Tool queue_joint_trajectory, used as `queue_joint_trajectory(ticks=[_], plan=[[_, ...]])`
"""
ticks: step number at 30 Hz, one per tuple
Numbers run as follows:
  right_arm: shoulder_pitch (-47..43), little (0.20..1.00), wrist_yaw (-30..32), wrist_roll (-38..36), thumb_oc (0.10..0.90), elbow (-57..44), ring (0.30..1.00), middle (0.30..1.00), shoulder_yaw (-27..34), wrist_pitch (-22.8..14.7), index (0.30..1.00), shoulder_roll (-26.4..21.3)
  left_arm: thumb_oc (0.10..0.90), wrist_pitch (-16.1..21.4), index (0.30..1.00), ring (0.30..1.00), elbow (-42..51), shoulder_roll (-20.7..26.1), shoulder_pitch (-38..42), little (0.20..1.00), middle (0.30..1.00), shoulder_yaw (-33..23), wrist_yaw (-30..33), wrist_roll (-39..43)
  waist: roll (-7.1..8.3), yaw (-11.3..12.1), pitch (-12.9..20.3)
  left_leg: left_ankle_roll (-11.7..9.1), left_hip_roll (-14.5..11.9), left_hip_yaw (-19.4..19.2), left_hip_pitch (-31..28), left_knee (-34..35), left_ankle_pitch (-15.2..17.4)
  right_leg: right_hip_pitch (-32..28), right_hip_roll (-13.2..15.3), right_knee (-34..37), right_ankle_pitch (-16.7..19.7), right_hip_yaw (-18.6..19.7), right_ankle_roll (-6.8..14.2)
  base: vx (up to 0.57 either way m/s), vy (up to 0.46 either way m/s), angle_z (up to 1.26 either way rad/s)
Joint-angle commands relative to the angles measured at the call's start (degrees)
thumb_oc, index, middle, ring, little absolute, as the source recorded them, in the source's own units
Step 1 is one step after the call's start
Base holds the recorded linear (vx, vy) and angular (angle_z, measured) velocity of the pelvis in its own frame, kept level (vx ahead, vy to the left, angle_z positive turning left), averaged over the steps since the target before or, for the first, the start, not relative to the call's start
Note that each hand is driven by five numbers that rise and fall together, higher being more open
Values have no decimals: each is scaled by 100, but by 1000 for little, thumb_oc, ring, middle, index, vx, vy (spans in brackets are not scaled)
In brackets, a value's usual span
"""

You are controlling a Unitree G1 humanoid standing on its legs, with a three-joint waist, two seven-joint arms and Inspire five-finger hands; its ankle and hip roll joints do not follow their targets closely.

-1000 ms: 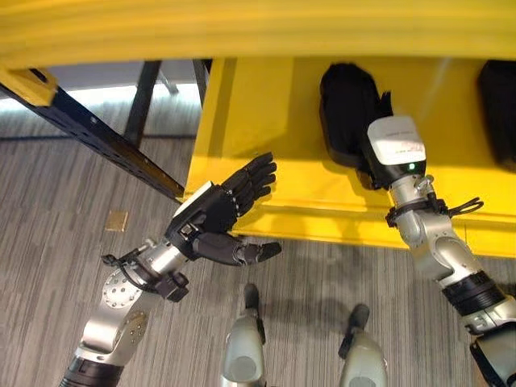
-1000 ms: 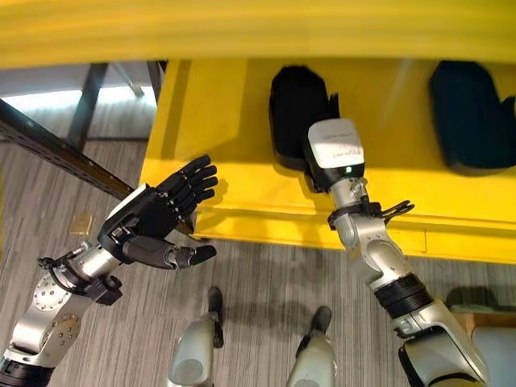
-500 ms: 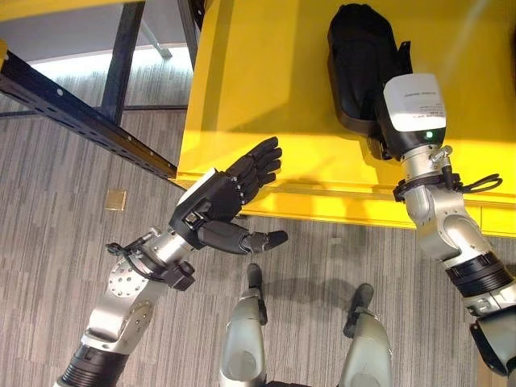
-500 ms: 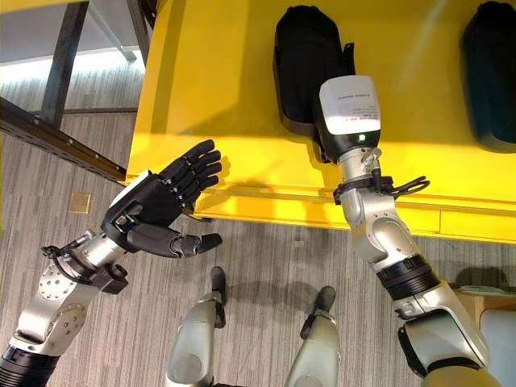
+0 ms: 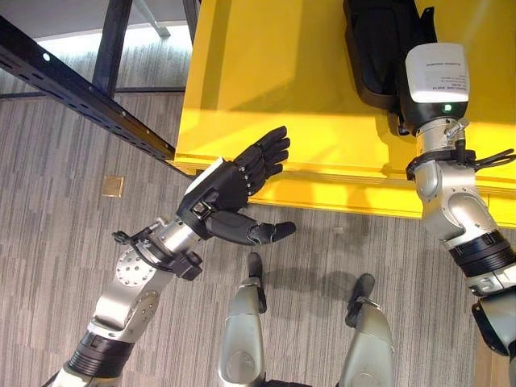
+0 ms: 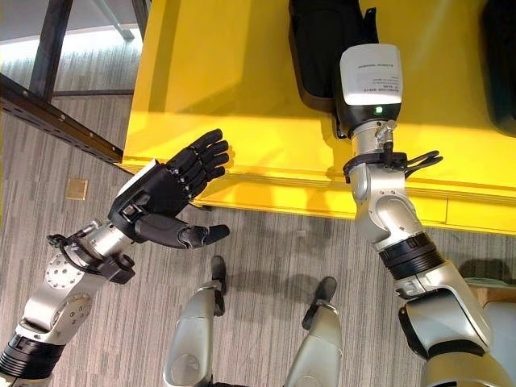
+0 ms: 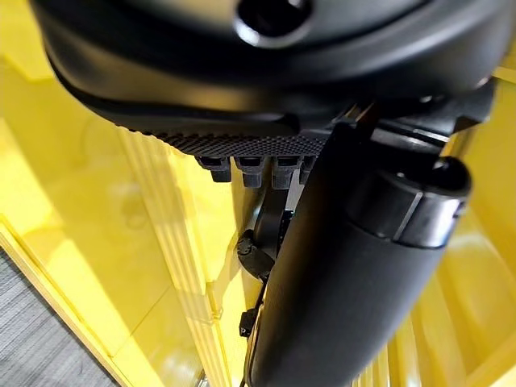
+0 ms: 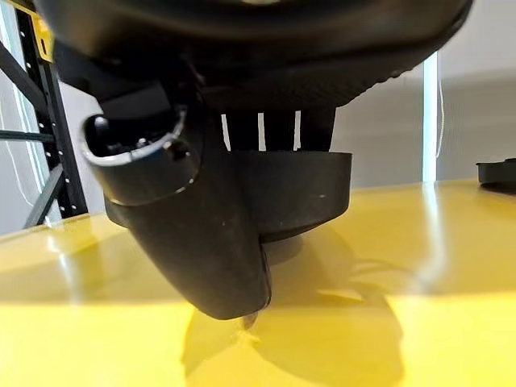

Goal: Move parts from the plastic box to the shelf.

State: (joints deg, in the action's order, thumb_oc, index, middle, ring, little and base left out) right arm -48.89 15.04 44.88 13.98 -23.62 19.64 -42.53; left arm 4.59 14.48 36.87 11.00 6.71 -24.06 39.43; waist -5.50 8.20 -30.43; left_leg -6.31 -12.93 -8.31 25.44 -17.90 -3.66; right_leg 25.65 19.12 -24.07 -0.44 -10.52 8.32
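Note:
A black moulded part point(image 5: 375, 48) is held just above the yellow shelf point(image 5: 266, 89). My right hand point(image 5: 435, 76) reaches over the shelf's front edge to the part's near end. In the right wrist view the part's wall point(image 8: 314, 189) sits between the thumb point(image 8: 185, 234) and the fingers, so the hand is shut on it. My left hand point(image 5: 226, 193) hovers open and holds nothing, its straight fingers at the shelf's front lip near the left corner and its thumb spread out over the floor. The left wrist view shows the open left hand point(image 7: 266, 145) over yellow shelf surface.
A second black part point(image 6: 504, 64) lies further right on the shelf. A dark metal rack beam point(image 5: 81, 101) runs diagonally at the left of the shelf. A small tan square point(image 5: 112, 186) lies on the grey carpet.
The whole picture has shifted, so the camera moved and shows more of the shelf top. The right hand has moved further in over the shelf, taking the part with it.

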Motion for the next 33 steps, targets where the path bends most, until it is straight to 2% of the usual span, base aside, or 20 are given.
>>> queue_joint_trajectory(ticks=[1, 5, 18, 22, 28, 33], plan=[[-759, 300, 159, 180, 400, 93, 300, 300, 115, 169, 300, -263, 900, 390, 1000, 1000, 611, -68, 400, 1000, 1000, -276, -42, 101, 168, 28, 64, 168, 173, 159, -29, -141, 338, -143, -172, -496, -609, 33, -224, 32, -17, 1], [-786, 300, 235, 75, 400, 248, 300, 300, 123, 297, 300, -269, 900, 371, 1000, 1000, 590, -86, 411, 1000, 1000, -280, -114, 78, 180, 38, 64, 162, 168, 147, -32, -142, 341, -145, -189, -521, -638, 9, -241, 0, 0, 0], [-584, 300, 235, -102, 400, 361, 300, 300, 233, 318, 300, -264, 900, 361, 1000, 1000, 559, -101, 304, 1000, 1000, -358, -200, 160, 171, 1, 64, 170, 183, 113, -131, -164, 407, -182, -210, -604, -714, 6, -260, 7, 0, 0], [-519, 300, 296, -179, 400, 404, 300, 300, 261, 327, 300, -217, 900, 378, 1000, 1000, 566, -121, 269, 1000, 1000, -368, -227, 136, 162, 3, 64, 179, 173, 110, -108, -171, 382, -157, -221, -611, -685, 7, -273, 0, 0, 0], [-349, 300, 403, -502, 400, 449, 300, 300, 369, 611, 300, -62, 900, 381, 1000, 1000, 573, -181, 250, 1000, 1000, -323, -212, 70, 164, -26, 64, 184, 182, 89, -140, -175, 421, -177, -220, -606, -707, 31, -263, 0, 0, 0], [-306, 300, 556, -681, 400, 603, 300, 300, 496, 598, 300, 96, 900, 372, 1000, 1000, 555, -221, 277, 1000, 1000, -302, -218, 45, 156, -29, 64, 199, 193, 81, -158, -184, 445, -201, -221, -596, -716, 30, -267, 0, 0, 0]])
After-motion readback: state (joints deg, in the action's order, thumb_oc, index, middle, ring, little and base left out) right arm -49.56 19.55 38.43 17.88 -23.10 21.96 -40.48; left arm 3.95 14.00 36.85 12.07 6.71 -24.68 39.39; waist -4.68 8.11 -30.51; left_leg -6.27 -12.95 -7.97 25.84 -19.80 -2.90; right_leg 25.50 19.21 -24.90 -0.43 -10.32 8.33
